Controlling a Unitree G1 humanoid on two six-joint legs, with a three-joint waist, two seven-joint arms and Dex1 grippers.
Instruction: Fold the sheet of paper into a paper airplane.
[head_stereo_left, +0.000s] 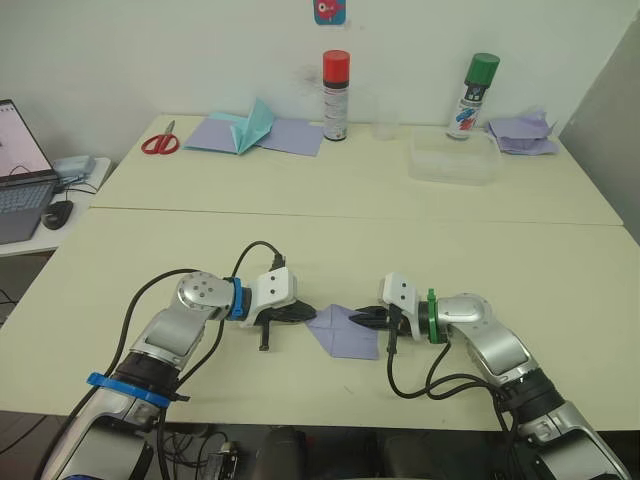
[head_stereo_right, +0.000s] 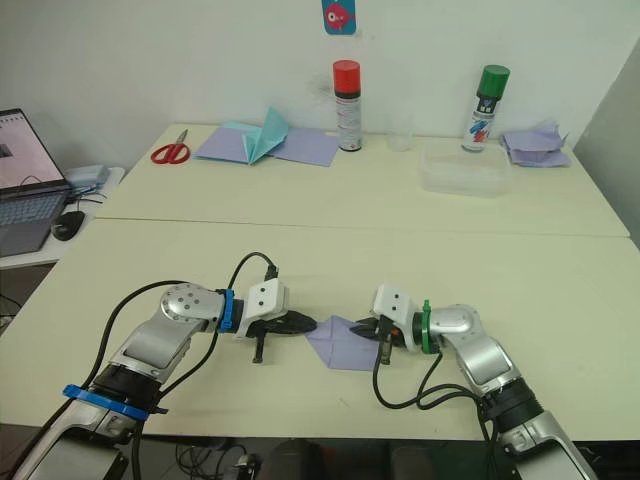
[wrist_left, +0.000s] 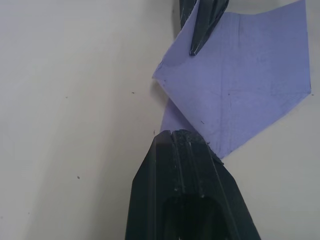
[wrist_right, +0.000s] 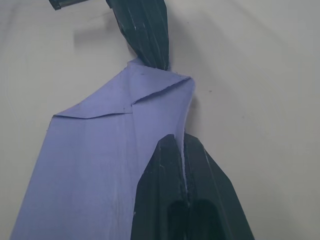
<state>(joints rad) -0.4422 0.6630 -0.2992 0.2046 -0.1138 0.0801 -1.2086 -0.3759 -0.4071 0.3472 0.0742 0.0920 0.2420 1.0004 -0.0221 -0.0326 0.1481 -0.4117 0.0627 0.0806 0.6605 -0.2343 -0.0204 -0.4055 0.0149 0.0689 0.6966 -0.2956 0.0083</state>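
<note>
The sheet of paper (head_stereo_left: 343, 331), already folded to a pointed wedge, lies flat near the front edge of the table (head_stereo_left: 300, 240), between the two arms. The left gripper (head_stereo_left: 303, 314) has its fingers closed together on the paper's left tip; the right gripper (head_stereo_left: 362, 319) is pinched closed on a raised fold at the opposite edge, a sliver of paper showing between its fingers (wrist_right: 165, 170) in the right wrist view. The step in hand appears to be drawing or creasing a flap along the lengthwise fold. To do it well, one grip should likely anchor the tip against the table while the other carries its edge over in a low arc, keeping the crease aligned with the existing lines; pulling both ends apart could tear or skew thin paper. Nothing lies beside the paper, so the working area is unobstructed. Well apart, along the far edge of the table, stand red scissors (head_stereo_left: 160, 143), lavender sheets bearing a teal paper shape (head_stereo_left: 245, 130), a red-capped spray can (head_stereo_left: 335, 95), a clear box (head_stereo_left: 453, 158), a green-capped spray can (head_stereo_left: 472, 95) and a crumpled paper heap (head_stereo_left: 523, 132). A laptop (head_stereo_left: 22, 170) sits on a side desk to the left.
</note>
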